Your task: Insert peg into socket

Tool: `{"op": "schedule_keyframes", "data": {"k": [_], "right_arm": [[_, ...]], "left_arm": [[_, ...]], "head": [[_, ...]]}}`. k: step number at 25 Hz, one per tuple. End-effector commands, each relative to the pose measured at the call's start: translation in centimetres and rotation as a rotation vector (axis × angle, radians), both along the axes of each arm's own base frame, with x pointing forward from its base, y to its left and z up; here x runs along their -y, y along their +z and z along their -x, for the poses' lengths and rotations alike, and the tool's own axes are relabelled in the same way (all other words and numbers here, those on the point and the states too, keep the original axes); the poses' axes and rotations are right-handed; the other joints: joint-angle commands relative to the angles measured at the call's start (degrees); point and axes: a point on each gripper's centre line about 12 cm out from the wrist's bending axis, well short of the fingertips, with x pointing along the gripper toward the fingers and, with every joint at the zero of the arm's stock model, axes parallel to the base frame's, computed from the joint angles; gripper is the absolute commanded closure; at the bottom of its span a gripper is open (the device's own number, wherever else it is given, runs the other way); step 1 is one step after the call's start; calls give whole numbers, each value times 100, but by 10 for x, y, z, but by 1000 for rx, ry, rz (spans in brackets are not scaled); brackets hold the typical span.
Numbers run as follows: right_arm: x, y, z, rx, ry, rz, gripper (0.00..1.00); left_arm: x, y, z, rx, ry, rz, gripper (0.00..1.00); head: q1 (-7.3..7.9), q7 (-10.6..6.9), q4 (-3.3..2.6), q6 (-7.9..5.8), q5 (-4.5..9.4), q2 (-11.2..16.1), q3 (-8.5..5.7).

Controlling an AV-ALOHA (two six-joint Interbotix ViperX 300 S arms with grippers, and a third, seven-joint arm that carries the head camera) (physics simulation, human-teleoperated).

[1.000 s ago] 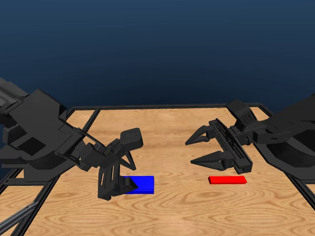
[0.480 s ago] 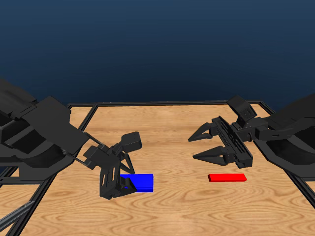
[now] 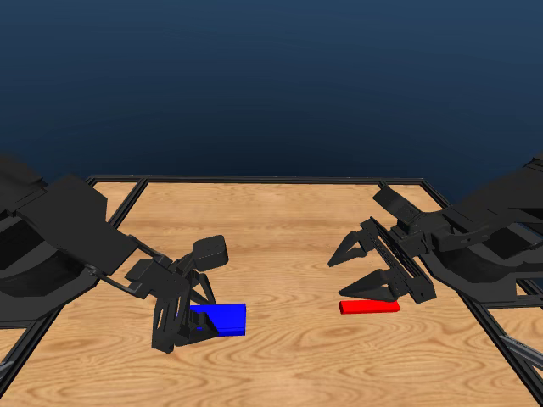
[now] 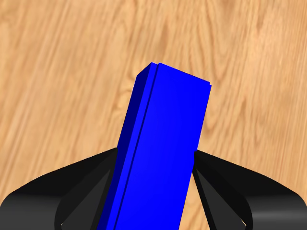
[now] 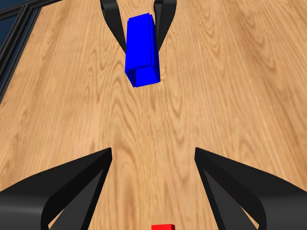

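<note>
On the wooden bench point(image 3: 280, 356), toward the robot's left, the blue socket point(image 3: 222, 318) lies flat with the left gripper point(image 3: 188, 326) lowered over one end of it. The left wrist view shows the block point(image 4: 163, 153) running straight up between the two black fingers point(image 4: 86, 191), one on each long side, close against it; whether they are already pressing or only bracketing it I cannot tell. Straddling the narrow width this way makes sense: it leaves the far end of the block (where the opening faces the other arm, seen as a darker recess in the right wrist view) free and unobstructed.

Across the bench, the red peg point(image 3: 369, 307) lies flat and well apart from the socket. The right gripper point(image 3: 366, 267) hangs just above it with its fingers point(image 5: 76, 187) spread wide and holding nothing; only the tip of the peg point(image 5: 162, 227) shows at the edge of its wrist view, so the fingers are not yet around the bar. The open spread is what a descent onto a thin flat bar calls for.

Both pieces sit on the bench, so I judge the task to be at the grasping stage, with insertion yet to come. The peg's thinness looks like the main risk, since the fingers must reach nearly to the wood.
</note>
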Motion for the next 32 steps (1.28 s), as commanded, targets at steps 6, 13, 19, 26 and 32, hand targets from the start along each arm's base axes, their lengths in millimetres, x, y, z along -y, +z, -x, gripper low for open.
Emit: {"op": "schedule_keyframes", "data": {"k": [6,13,19,26,32], "right_arm": [[-9,-24,36,-262,-3,-99,0],[-20,-44,61,-473,-28,-121,0],[-34,-51,70,-570,-56,-141,0],[-46,-62,83,-663,-94,-103,100],[-50,-37,77,-662,-166,57,100]], "left_arm": [[-3,13,-12,122,-25,8,100],[-6,10,-13,131,-22,2,100],[-7,11,-16,153,-22,2,100],[-7,15,-15,172,-22,4,100],[-3,25,-20,208,-41,3,100]], "head": [[-296,-506,-144,-207,-141,-112,-105],[-413,-521,-188,-249,-129,-98,-110],[-489,-517,-220,-294,-105,-90,-108],[-557,-450,-256,-384,-93,-98,-115],[-546,-338,-238,-347,-108,-120,-119]]}}
